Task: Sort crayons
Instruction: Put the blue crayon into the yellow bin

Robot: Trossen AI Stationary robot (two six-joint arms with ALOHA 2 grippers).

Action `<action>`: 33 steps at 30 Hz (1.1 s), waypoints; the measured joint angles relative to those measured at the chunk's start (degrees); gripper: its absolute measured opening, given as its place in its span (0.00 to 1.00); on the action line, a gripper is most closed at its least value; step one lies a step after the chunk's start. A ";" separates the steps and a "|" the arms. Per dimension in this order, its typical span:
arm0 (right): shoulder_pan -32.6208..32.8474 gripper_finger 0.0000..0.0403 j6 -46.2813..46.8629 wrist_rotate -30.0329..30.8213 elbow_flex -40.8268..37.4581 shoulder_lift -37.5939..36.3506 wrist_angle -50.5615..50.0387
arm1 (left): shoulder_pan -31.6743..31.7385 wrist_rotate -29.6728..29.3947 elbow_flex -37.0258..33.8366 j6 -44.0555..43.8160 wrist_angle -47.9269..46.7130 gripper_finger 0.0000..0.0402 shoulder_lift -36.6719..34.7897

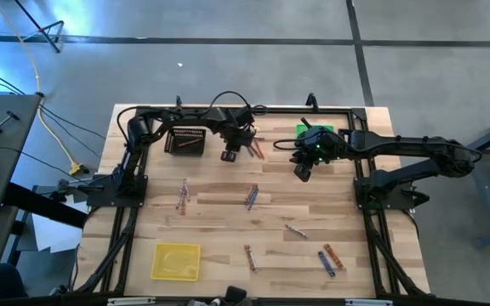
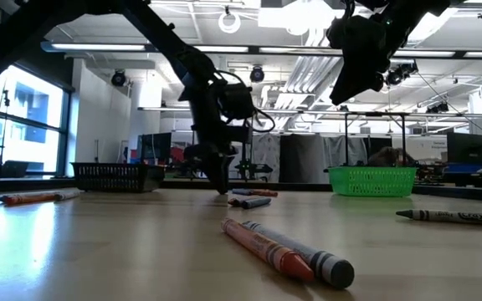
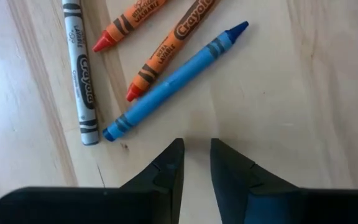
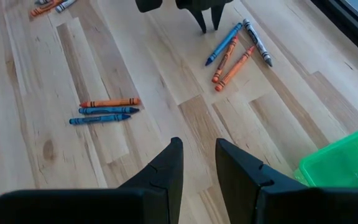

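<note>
Starting at your left gripper: its fingers stand slightly apart with nothing between them, tips just above bare wood. Just ahead of the tips lies a blue crayon, and beyond it two orange crayons and a grey crayon, all packed side by side, some touching. That crowding is your risk: as I judge it, a narrow gap like this could clip the blue one's edge and roll it, or catch an orange neighbour along with it, so that two colours travel together.

Your right gripper hangs higher, fingers parted and empty, with a green basket just beside it. A trio of one orange and two blue crayons lies out ahead of it on the wood.

Farther out, more crayons sit scattered in small groups over the table. A black tray sits beside the left arm, and a yellow tray lies at the opposite edge of the table, well away from both grippers
</note>
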 joint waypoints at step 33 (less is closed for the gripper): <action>0.00 0.22 0.01 -0.02 0.00 0.00 -0.04 | -3.87 -12.30 0.13 9.62 -0.68 0.15 -0.43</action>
